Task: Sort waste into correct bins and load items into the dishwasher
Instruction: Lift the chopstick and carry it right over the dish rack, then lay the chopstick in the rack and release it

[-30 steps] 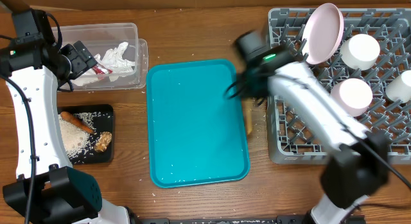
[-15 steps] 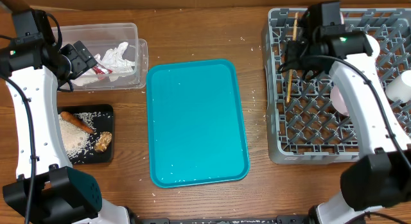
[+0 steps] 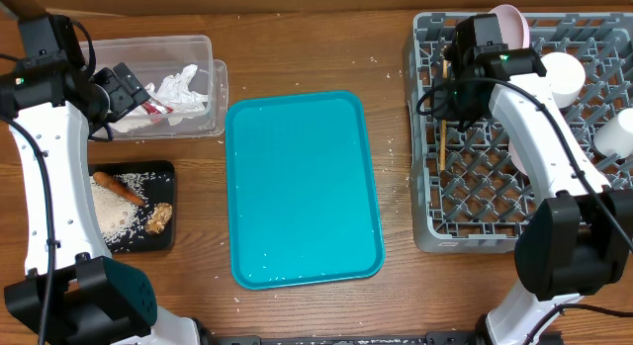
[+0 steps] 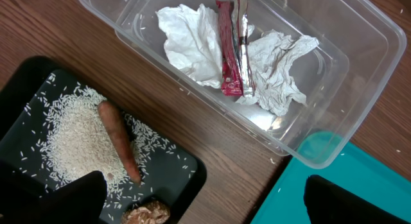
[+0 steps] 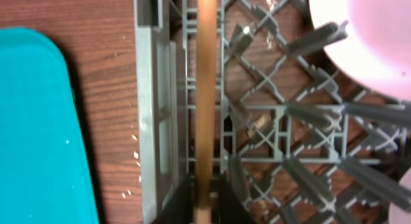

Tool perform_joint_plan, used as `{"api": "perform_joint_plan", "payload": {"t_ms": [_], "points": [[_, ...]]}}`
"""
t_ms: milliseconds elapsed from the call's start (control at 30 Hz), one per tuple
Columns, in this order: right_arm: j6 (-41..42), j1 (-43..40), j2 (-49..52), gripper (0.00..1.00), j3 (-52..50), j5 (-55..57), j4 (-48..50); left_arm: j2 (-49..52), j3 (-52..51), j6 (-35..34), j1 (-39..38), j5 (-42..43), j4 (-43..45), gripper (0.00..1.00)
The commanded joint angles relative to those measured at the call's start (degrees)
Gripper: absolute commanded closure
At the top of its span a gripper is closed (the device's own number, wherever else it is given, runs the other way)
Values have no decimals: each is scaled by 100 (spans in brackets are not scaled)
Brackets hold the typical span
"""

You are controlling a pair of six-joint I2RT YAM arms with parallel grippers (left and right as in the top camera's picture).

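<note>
My right gripper (image 3: 450, 93) hangs over the back-left part of the dishwasher rack (image 3: 475, 187). The wooden chopstick (image 5: 207, 89) lies along the rack's left wall (image 5: 151, 108). Its middle sits between my right gripper's (image 5: 207, 201) slightly parted jaws, with a thin gap on each side. My left gripper (image 4: 205, 205) is open and empty above the table. It sits beside the clear tub (image 4: 350, 76) and the black tray (image 4: 186, 172). The tub holds a crumpled napkin (image 4: 192, 44) and a red wrapper (image 4: 230, 54). Rice (image 4: 77, 134), a carrot (image 4: 119, 140) and a brown lump (image 4: 144, 214) lie on the tray.
A pink plate (image 3: 509, 24) stands at the rack's back, with white cups (image 3: 559, 78) to the right of my arm. The teal tray (image 3: 302, 187) lies mid-table between bins and rack. Upright pegs (image 5: 302, 115) crowd the rack floor beside the chopstick.
My right arm swung from the teal tray's right edge over to the rack with the chopstick. Its jaws have eased apart around it. The left arm has not moved.
</note>
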Motion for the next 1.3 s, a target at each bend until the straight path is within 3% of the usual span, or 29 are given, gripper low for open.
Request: {"api": "perform_joint_plan", "payload": {"t_ms": [0,67,300,367,900,1267], "points": [[-42,11,-66,27,2,9,-72,33,-17,-94,22,11,9,0],[33,11,-68,19,4,4,-142,33,-17,-94,22,11,9,0],[391,11,-166,14,240,9,-555,33,-17,-94,22,11,9,0],[444,11,-260,0,402,9,-804,33,-17,-94,22,11,9,0],[1858,17,-2695,0,577,2,-3084,33,-17,-94,22,11,9,0],[2664,22,-4452,0,-560,-4,-3303,33,-17,-94,22,11,9,0]]}}
